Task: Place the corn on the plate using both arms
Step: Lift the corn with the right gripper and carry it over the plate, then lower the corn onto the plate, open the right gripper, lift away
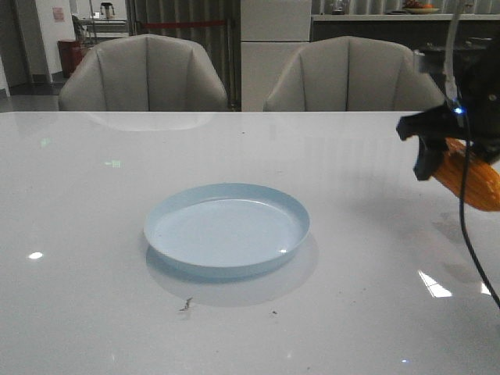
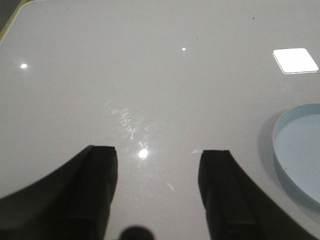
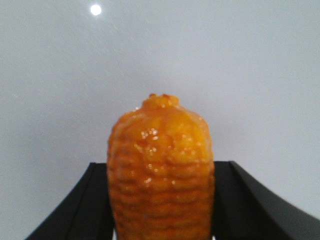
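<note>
The glossy white desk (image 1: 94,234) carries the round, shallow pale blue plate (image 1: 226,229) near its middle; no brand, label or legible writing shows on any item. Two grey upholstered chairs (image 1: 143,74) stand behind the desk, beyond the plate. The right black gripper (image 1: 437,148) is well to the right of the plate, raised above the desk. Its fingers (image 3: 75,205) are closed against both sides of the orange-yellow corn cob with bumpy kernels (image 3: 161,170), tapered tip projecting forward. The left black gripper (image 2: 157,195) hovers left of the plate, fingers (image 2: 97,190) partly open, holding nothing.
</note>
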Tool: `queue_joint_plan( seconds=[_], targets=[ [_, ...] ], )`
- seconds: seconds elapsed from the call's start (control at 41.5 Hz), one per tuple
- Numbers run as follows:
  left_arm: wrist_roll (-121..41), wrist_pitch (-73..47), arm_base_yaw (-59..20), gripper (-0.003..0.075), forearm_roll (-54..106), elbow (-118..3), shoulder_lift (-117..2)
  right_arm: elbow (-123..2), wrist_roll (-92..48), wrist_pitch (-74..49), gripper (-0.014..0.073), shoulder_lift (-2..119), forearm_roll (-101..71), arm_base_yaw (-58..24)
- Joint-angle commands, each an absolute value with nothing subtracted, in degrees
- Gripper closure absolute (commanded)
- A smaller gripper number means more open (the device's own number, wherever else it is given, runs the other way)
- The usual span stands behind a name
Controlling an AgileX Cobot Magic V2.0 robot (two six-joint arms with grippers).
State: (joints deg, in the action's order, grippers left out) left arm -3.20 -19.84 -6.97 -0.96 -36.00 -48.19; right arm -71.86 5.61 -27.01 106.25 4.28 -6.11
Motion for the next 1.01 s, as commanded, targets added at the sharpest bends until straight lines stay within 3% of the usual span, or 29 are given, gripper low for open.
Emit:
queue_joint_plan(
  seconds=[0.0, 0.385, 0.698, 0.891, 0.987],
  targets=[
    [-2.6, -15.9, -6.8, 0.0290, -0.5, -37.8, -47.6, -78.3, 3.6, -27.2, 0.0294, 103.6, 5.0, -9.2],
    [-2.6, -15.9, -6.8, 0.0290, -0.5, -37.8, -47.6, -86.0, -1.3, -27.4, 0.0294, 104.1, 5.0, -27.8],
    [-2.6, -15.9, -6.8, 0.0290, -0.5, -37.8, -47.6, -86.0, -1.3, -26.7, 0.0284, 110.6, 5.0, -34.3],
    [-2.6, -15.9, -6.8, 0.0290, -0.5, -37.8, -47.6, -86.0, -1.2, -23.8, 0.0098, 114.4, 3.3, -34.8],
    [-2.6, -15.9, -6.8, 0.0290, -0.5, -37.8, -47.6, -86.0, -1.2, -23.4, 0.0045, 115.2, 3.1, -34.8]
  ],
)
